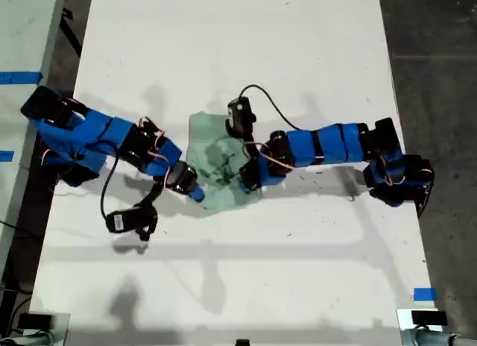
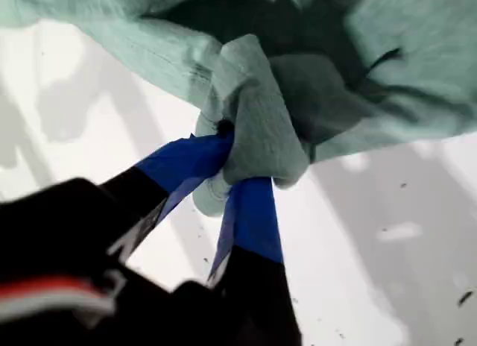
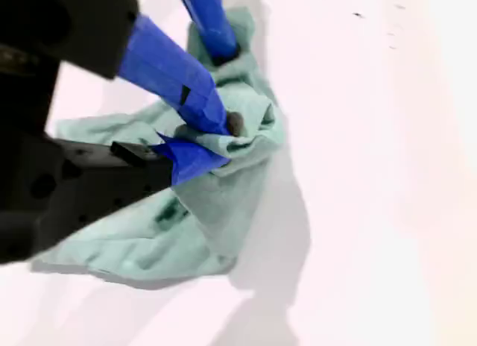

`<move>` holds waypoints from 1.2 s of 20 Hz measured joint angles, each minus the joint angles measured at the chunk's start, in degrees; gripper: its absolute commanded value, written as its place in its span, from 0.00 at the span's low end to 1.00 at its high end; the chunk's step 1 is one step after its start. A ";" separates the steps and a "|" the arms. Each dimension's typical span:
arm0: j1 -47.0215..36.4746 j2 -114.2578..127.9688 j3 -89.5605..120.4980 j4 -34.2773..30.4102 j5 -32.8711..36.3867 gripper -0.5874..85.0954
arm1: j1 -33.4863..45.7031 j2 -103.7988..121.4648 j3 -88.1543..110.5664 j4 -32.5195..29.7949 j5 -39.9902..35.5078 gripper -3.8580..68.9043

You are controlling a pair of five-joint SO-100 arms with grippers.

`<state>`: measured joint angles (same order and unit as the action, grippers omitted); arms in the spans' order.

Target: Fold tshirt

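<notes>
A robotics lab or test room, by the look of it. A long white bench (image 1: pixel 238 33) fills the middle of the exterior view, with dark grey floor (image 1: pixel 432 33) along the frame's right edge. Blue tape marks (image 1: pixel 423 294) sit at the lower right and at the left edge. Two blue arms with exposed wiring are mounted on the bench.

White counter (image 1: pixel 246 33), long, scuffed with small dark specks. Dark floor (image 1: pixel 432 48) along exterior view's right. Blue tape (image 1: pixel 424 294) on counter's edge, exterior view's lower right.
</notes>
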<state>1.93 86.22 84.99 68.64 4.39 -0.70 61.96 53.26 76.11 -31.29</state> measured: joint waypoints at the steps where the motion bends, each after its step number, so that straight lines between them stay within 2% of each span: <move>1: -4.22 1.32 0.00 1.41 3.08 0.01 | 2.72 1.05 0.00 0.00 -2.02 0.03; 4: -16.52 2.11 0.00 4.92 11.07 0.01 | 10.20 2.90 0.00 0.00 -6.86 0.03; 8: -25.14 1.93 0.00 5.63 17.14 0.02 | 17.14 2.99 0.97 0.00 -10.37 0.03; 9: -25.93 1.67 0.00 5.63 17.49 0.13 | 18.02 2.99 1.67 0.00 -10.63 0.04; 10: -26.19 1.58 0.00 5.63 17.58 0.36 | 18.46 2.99 1.93 0.00 -10.90 0.15; 11: -26.98 1.58 0.00 5.80 17.75 0.46 | 18.63 2.99 2.02 0.00 -11.34 0.33; 12: -28.48 1.58 0.00 6.68 17.93 0.53 | 19.95 2.99 2.02 0.00 -11.51 0.39; 14: -34.28 1.67 0.00 11.95 18.81 0.60 | 24.87 3.69 2.02 4.13 -11.78 0.50; 16: -43.68 4.22 0.00 15.47 21.27 0.61 | 33.57 7.73 2.02 8.35 -13.45 0.73; 20: -62.31 13.80 0.00 16.61 27.33 0.60 | 53.44 20.74 3.78 15.82 -21.53 0.65; 22: -63.81 18.11 0.53 16.79 28.39 0.53 | 56.87 30.41 10.90 16.87 -22.85 0.57; 24: -61.70 23.91 4.92 15.73 28.65 0.43 | 56.43 40.78 21.53 16.87 -22.94 0.50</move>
<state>-59.77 110.13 89.91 84.38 33.05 55.72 102.74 74.79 92.99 -54.23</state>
